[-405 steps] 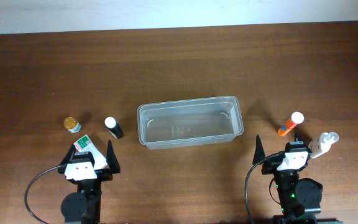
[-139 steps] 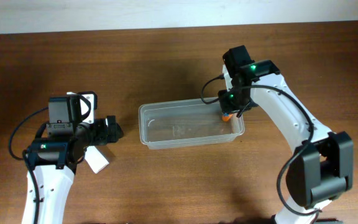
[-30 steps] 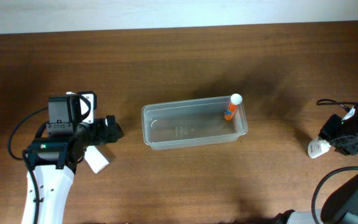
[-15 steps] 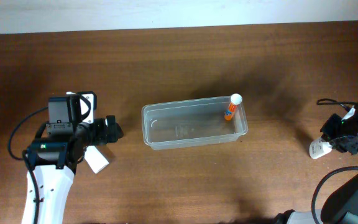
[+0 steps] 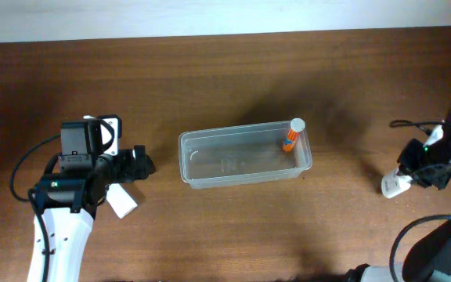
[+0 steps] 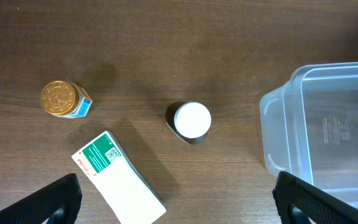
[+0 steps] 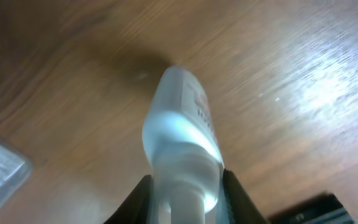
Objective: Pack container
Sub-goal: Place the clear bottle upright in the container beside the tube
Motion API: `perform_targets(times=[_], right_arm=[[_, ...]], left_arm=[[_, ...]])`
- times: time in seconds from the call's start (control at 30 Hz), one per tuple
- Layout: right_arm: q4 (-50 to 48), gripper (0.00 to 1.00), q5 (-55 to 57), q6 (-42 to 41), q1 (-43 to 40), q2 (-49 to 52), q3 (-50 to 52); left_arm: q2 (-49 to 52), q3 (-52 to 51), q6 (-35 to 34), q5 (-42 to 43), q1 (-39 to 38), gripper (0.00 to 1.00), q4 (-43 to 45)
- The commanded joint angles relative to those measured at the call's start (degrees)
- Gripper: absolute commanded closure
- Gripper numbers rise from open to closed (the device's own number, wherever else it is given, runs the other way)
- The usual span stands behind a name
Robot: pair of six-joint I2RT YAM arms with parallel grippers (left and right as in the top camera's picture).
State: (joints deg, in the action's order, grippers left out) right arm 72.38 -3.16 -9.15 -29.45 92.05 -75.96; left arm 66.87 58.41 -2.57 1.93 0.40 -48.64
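While right gripper (image 7: 185,196) clasps clear bottle (image 7: 179,124) | left gripper (image 5: 138,162) agape | orange tube (image 5: 291,136) in container (image 5: 185,157)

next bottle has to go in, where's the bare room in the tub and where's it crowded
The container is bare from its left wall to the orange glue stick, which crowds the far right corner. Outside, left of it, the white-capped bottle, green-and-white box and gold-lidded jar cluster.

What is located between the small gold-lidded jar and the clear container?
In the left wrist view, a dark bottle with a white cap stands between the gold-lidded jar and the container, touching neither.
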Motion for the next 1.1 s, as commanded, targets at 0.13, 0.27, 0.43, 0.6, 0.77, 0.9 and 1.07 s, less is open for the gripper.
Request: perform_targets(times=[0.13, 0.27, 0.43, 0.6, 0.77, 0.9, 1.07], right_arm=[[11.2, 0.79, -1.4, 1.9, 15.0, -11.1, -16.1], [12.6, 0.79, -1.4, 1.6, 24.6, -13.9, -19.6], [12.5, 0.8, -1.4, -1.9, 35.6, -13.7, -19.5], [11.7, 0.8, -1.4, -3.1, 40.9, -10.4, -19.5], [10.7, 0.83, -1.4, -3.8, 43.2, -5.9, -19.0], [9.6, 0.83, -1.4, -3.8, 43.8, -2.1, -18.7], [7.9, 0.83, -1.4, -3.8, 44.1, 1.9, -18.7]], left_arm=[[0.0, 1.1, 0.9, -0.2, -0.2, 0.01, 0.0], [0.0, 1.1, 0.9, -0.2, -0.2, 0.01, 0.0], [0.0, 1.1, 0.9, -0.2, -0.2, 0.01, 0.0], [0.0, 1.1, 0.9, -0.2, -0.2, 0.01, 0.0], [0.0, 1.1, 0.9, -0.2, -0.2, 0.01, 0.0], [0.0, 1.1, 0.9, -0.2, -0.2, 0.01, 0.0], [0.0, 1.1, 0.9, -0.2, -0.2, 0.01, 0.0]])
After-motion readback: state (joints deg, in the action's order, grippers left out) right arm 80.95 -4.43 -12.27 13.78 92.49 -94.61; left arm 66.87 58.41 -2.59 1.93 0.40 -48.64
